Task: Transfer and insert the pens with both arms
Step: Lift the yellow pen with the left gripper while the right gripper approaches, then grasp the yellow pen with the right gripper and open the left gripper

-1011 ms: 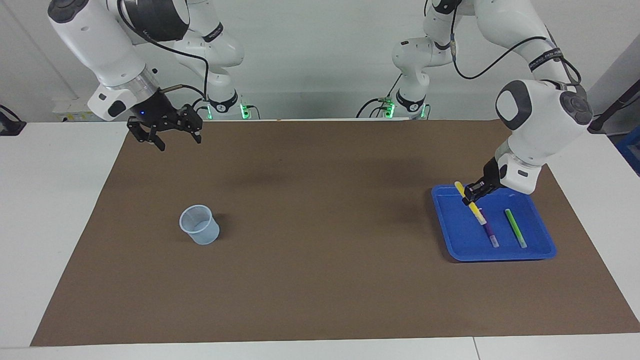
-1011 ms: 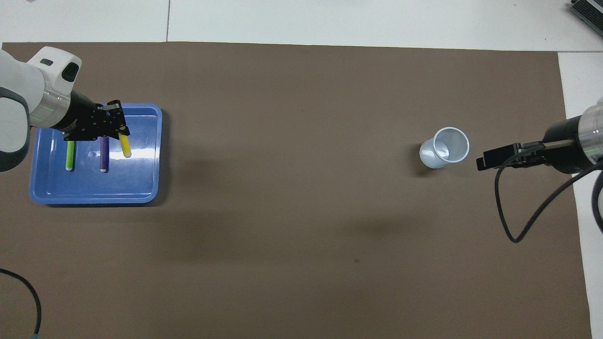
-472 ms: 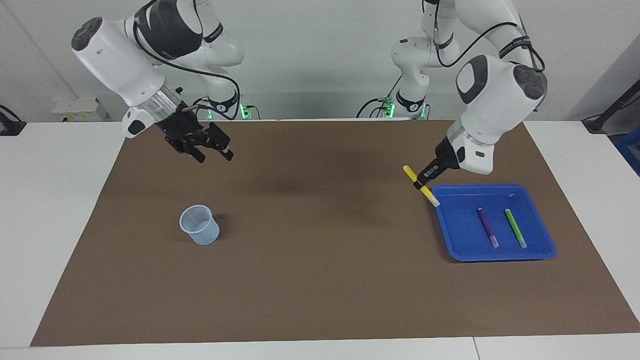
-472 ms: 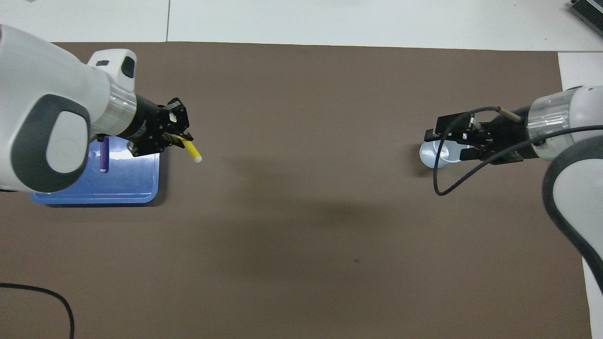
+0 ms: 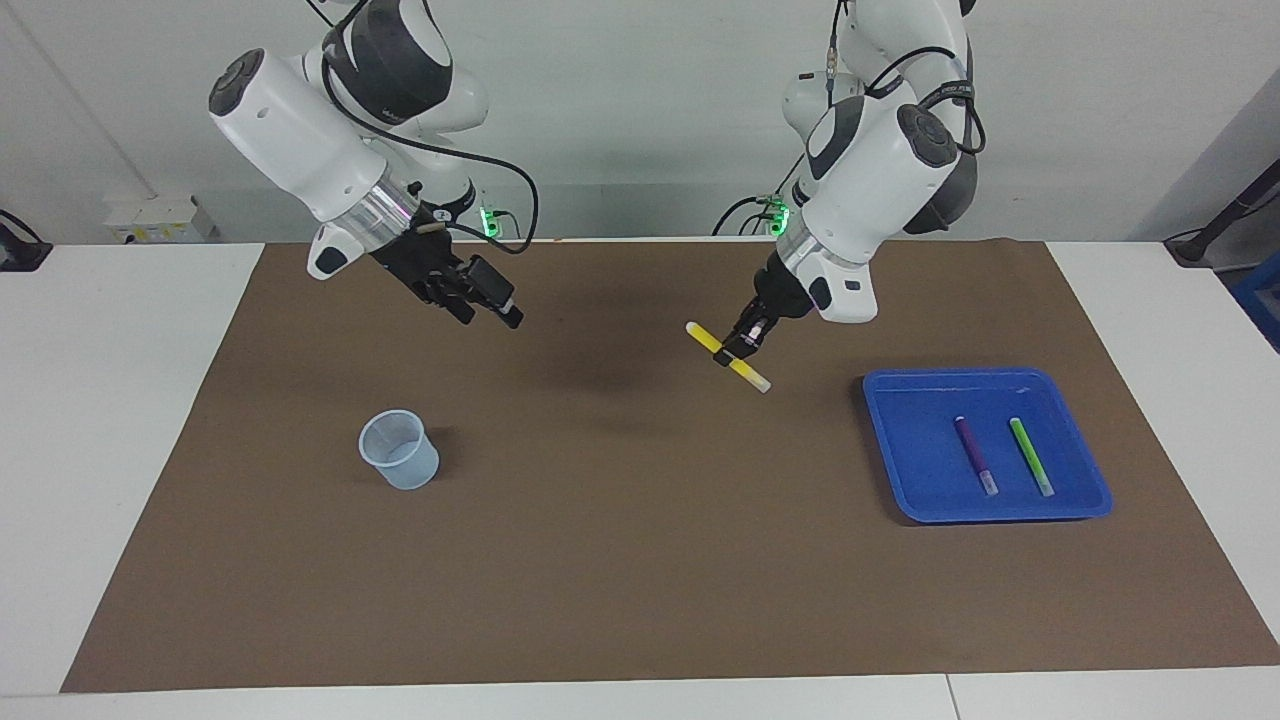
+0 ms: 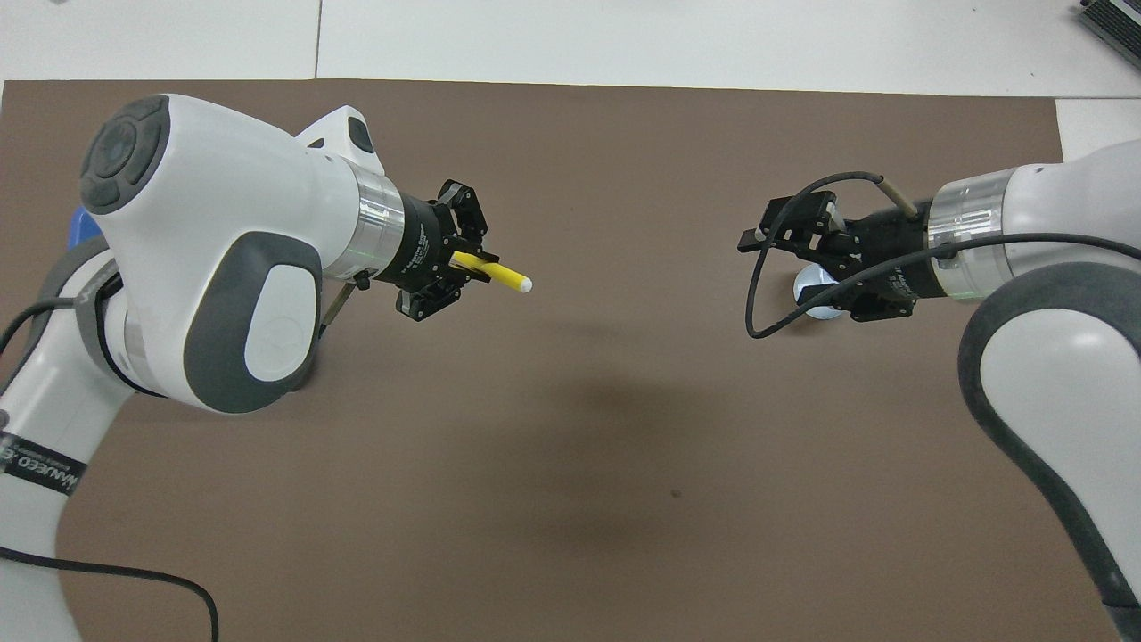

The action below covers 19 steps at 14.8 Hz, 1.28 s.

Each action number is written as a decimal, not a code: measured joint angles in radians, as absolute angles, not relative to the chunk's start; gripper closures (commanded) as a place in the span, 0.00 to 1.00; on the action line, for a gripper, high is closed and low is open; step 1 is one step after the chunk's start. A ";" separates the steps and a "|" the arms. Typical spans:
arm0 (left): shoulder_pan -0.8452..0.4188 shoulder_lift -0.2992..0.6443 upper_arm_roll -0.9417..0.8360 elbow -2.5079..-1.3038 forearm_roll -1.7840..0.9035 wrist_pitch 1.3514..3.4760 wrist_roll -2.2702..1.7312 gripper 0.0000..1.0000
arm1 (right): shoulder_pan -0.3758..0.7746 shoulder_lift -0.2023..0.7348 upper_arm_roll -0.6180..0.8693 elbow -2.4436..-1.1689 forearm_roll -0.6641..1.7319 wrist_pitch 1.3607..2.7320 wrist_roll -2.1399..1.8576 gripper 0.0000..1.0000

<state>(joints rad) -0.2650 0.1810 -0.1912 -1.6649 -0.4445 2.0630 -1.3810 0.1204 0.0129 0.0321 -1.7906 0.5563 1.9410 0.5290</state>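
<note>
Yellow pen (image 5: 728, 356) clamped, left gripper (image 5: 737, 349), mid-mat | right gripper (image 5: 490, 300) open, empty

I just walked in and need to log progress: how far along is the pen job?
Early. Nothing is in the cup yet. In hand: the left gripper is shut on the yellow pen, held in the air over the brown mat, while the open right gripper hangs over the mat too. Left: the handover and insertion, then the purple pen and green pen, both lying in the blue tray.

Two pens (image 5: 975, 456) in tray (image 5: 900, 440), cup (image 5: 398, 450) well apart toward right arm's end
</note>
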 measured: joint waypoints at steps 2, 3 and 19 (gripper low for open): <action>-0.274 0.182 -0.190 -1.673 -0.514 2.139 -1.541 0.88 | 0.121 0.013 0.031 -1.791 0.569 1.946 0.571 0.00; -0.283 0.184 -0.190 -1.677 -0.526 2.176 -1.624 0.88 | 0.124 0.013 0.032 -1.791 0.570 1.955 0.582 0.00; -0.568 0.188 -0.188 -1.773 -0.535 2.610 -2.080 0.90 | 0.203 0.014 0.045 -1.789 0.570 2.048 0.534 0.02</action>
<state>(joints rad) -0.5678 0.1882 -0.1879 -1.7729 -0.5349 2.6096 -2.0801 0.2032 0.0135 0.0452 -1.7891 0.5705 2.0478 0.5337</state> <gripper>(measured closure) 0.824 0.000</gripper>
